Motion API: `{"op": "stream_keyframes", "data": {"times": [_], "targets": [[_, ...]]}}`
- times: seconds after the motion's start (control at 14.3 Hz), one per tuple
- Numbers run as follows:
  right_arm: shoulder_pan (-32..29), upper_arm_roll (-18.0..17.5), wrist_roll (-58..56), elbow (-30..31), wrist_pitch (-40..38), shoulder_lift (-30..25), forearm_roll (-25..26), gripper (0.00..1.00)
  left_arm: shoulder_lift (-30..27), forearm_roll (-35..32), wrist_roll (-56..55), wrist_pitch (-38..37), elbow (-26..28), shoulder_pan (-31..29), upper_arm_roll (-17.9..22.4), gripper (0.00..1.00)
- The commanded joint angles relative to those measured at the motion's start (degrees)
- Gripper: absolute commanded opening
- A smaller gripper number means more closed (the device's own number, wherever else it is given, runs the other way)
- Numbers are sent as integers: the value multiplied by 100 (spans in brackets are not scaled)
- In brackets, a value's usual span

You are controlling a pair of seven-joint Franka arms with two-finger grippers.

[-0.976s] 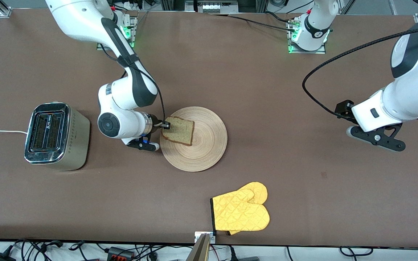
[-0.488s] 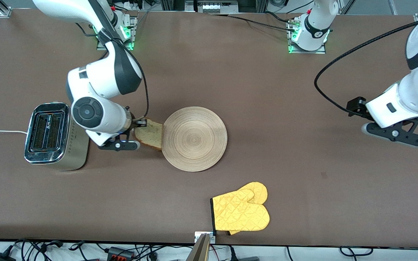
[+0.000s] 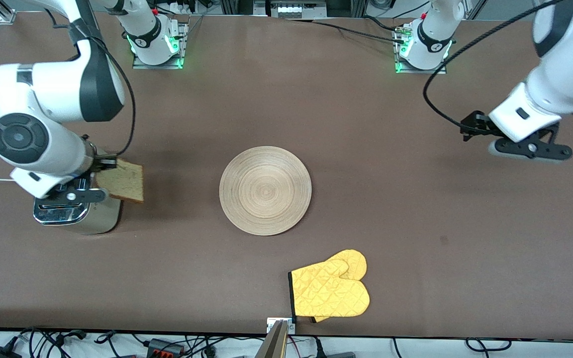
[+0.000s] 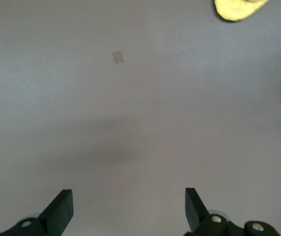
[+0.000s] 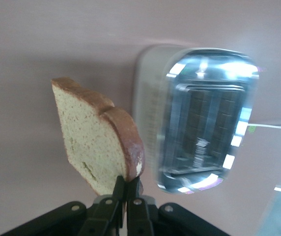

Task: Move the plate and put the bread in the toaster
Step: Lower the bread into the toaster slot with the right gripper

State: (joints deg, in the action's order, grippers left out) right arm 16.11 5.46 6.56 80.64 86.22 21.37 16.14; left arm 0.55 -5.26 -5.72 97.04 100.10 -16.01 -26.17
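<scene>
Bread pinched in the air over the toaster, plate bare at mid-table.

The right gripper (image 3: 103, 166) has its fingers pressed together on the crust edge of the bread (image 3: 123, 180), a square, porous, light brown slice with a darker rounded crust, held up over the toaster (image 3: 80, 216). The toaster is a boxy, mirror-bright metal shell with rounded corners and two dark slots, standing at the right arm's end of the table. The plate (image 3: 265, 190) is a flat round disc of pale wood with concentric ring grain, empty; from it the toaster lies at about 9 o'clock. A quilted yellow oven mitt (image 3: 330, 291) lies at about 5 o'clock from the plate, nearer the front camera. The left gripper (image 4: 128, 209) waits with black fingers spread wide, holding nothing, over bare matte brown table (image 3: 391, 209).
</scene>
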Motion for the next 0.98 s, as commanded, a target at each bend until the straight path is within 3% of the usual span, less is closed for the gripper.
{"op": "stream_keyframes", "data": {"times": [0.0,0.14,0.63,0.91], "targets": [[68,-19,-119,13,-490,-247,957,0,-521,201,-115,412,703,711,1005,100],[-54,-1,-146,22,-536,-177,1348,0,-512,455,237,430,668,792,1184,100],[-669,34,-84,101,-274,184,1418,0,-565,693,98,596,730,661,1184,100],[-671,34,91,154,-185,271,1401,0,-530,746,19,640,677,643,1175,100]]}}
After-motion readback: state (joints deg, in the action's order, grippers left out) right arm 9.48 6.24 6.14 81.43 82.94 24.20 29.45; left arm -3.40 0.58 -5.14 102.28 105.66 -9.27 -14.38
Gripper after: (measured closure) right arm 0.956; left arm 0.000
